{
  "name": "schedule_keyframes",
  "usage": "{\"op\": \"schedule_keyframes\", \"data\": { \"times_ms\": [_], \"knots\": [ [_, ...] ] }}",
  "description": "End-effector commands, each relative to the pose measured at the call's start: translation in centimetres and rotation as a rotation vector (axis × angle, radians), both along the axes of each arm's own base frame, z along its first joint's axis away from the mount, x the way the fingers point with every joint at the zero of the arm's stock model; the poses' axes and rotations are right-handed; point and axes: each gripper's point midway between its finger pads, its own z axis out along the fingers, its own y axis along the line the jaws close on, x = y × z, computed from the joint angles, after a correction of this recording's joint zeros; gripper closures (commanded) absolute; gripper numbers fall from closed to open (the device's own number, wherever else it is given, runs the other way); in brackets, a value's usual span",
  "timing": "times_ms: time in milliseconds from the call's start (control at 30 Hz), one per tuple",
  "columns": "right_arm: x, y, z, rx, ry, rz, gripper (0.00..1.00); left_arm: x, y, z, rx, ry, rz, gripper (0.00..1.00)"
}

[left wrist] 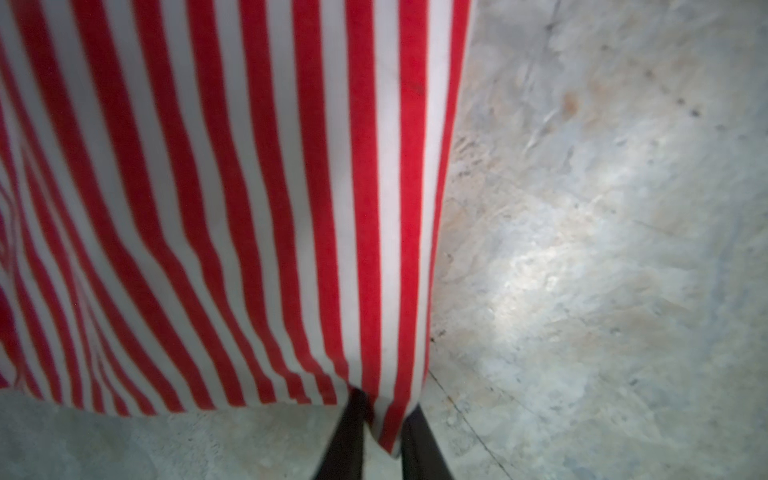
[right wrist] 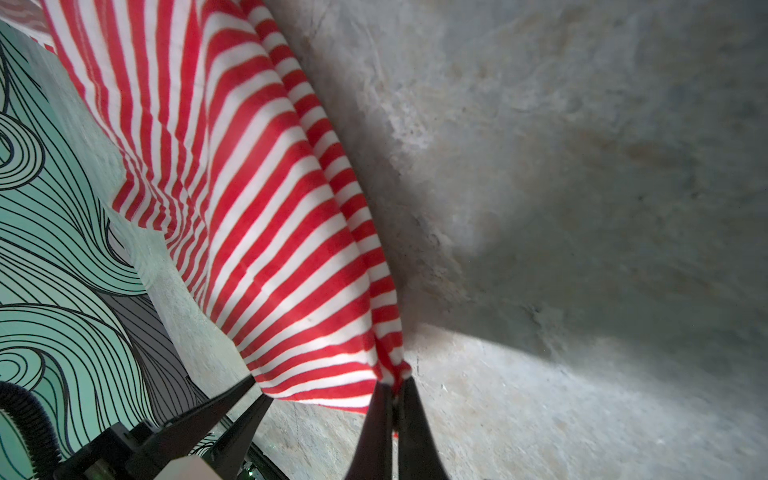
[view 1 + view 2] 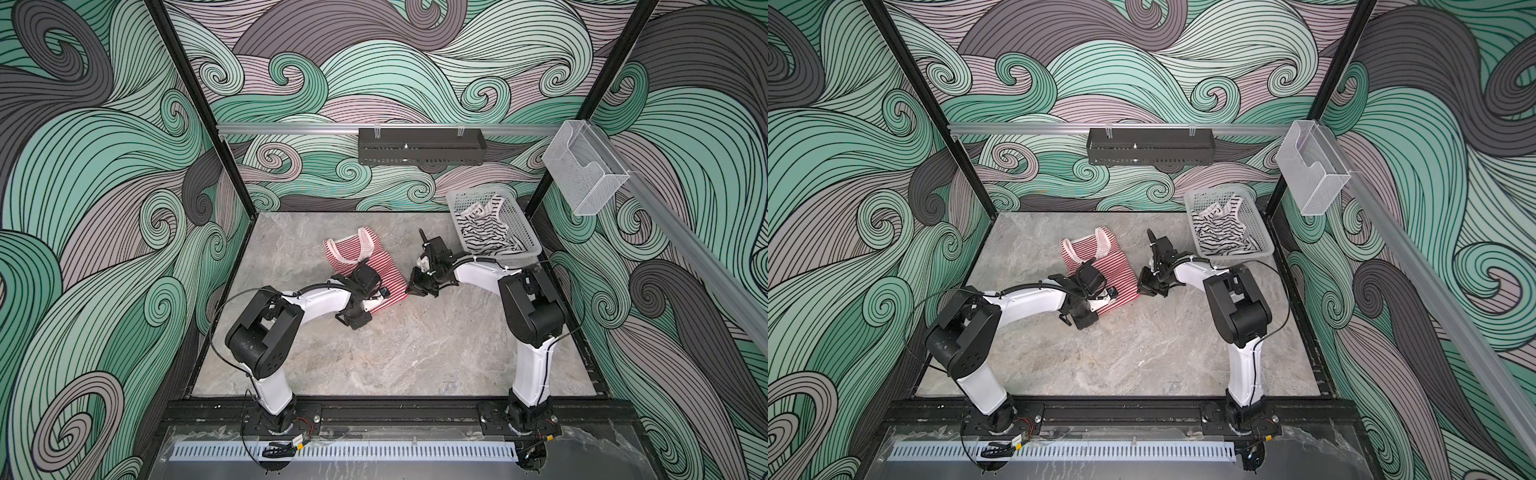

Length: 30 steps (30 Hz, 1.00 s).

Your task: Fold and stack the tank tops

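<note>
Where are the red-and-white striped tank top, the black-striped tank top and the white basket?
red-and-white striped tank top [image 3: 390, 278]: in a top view, striped body
black-striped tank top [image 3: 486, 235]: in a top view, crumpled middle
white perforated basket [image 3: 467, 199]: in a top view, far wall

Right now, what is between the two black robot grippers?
The hem of the red-and-white striped tank top, pinched by left gripper and right gripper; the right wrist view shows it.
</note>
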Motion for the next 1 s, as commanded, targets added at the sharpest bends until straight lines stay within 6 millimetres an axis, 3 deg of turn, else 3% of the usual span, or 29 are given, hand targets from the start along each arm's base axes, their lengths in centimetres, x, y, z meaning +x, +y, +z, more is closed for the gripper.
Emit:
{"op": "schedule_keyframes", "data": {
  "times_ms": [0, 133, 233, 433, 567, 800, 967],
  "knots": [
    [0.2, -0.3, 0.1, -0.004, 0.009, -0.007, 1.00, 0.2, -0.8, 0.4, -0.012, 0.019, -0.018, 0.96],
    [-0.2, -0.9, 0.7, -0.001, 0.004, -0.014, 1.00, -0.3, -1.6, 1.3, -0.040, 0.054, -0.048, 1.00],
    [-1.1, -2.1, 1.6, -0.015, -0.003, -0.021, 1.00, -1.8, -2.7, 2.7, -0.089, 0.114, -0.103, 1.00],
    [-4.5, -4.7, 4.0, -0.063, -0.029, -0.008, 1.00, -8.3, -6.8, 7.2, -0.308, 0.396, -0.217, 1.00],
    [-7.2, -6.6, 5.9, -0.089, -0.045, -0.015, 1.00, -12.3, -8.5, 9.3, -0.370, 0.527, -0.308, 1.00],
    [-10.9, -9.0, 11.7, -0.104, -0.118, -0.016, 1.00, -17.0, -9.8, 14.5, -0.502, 0.714, -0.441, 1.00],
    [-10.3, -8.4, 16.4, -0.056, -0.187, -0.006, 1.00, -16.7, -10.2, 17.7, -0.548, 0.713, -0.476, 1.00]
  ]
}}
